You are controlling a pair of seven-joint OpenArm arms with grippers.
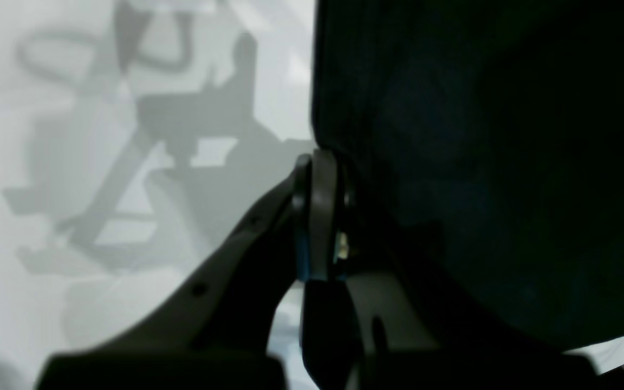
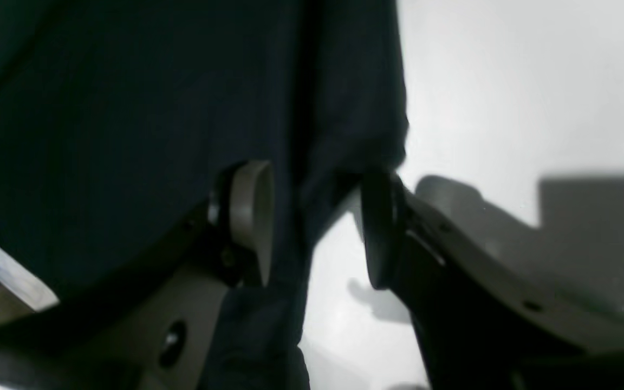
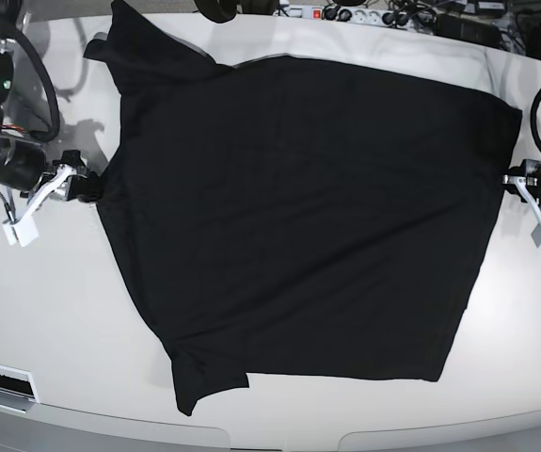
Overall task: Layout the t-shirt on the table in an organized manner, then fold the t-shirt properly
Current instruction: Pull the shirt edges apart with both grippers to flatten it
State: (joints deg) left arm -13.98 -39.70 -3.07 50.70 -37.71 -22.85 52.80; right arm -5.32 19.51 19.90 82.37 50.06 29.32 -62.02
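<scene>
At frame right, left gripper point(image 3: 513, 179) pinches the t-shirt point(image 3: 298, 217) hem (likely tensioning), while right gripper point(image 2: 312, 227) stands parted around the opposite edge.

Overhead base view of the whole surface point(image 3: 54, 311); wrist cameras close behind each pincer, sharing shirt edges.

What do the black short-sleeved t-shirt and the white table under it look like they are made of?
The black short-sleeved t-shirt: soft thin knit fabric, probably cotton, with a matte look; it lies limp and creases at the sleeves. The white table: a hard, smooth top, possibly laminate or plastic, with a glossy finish; in the left wrist view it carries sharp shadows and soft reflections.
</scene>
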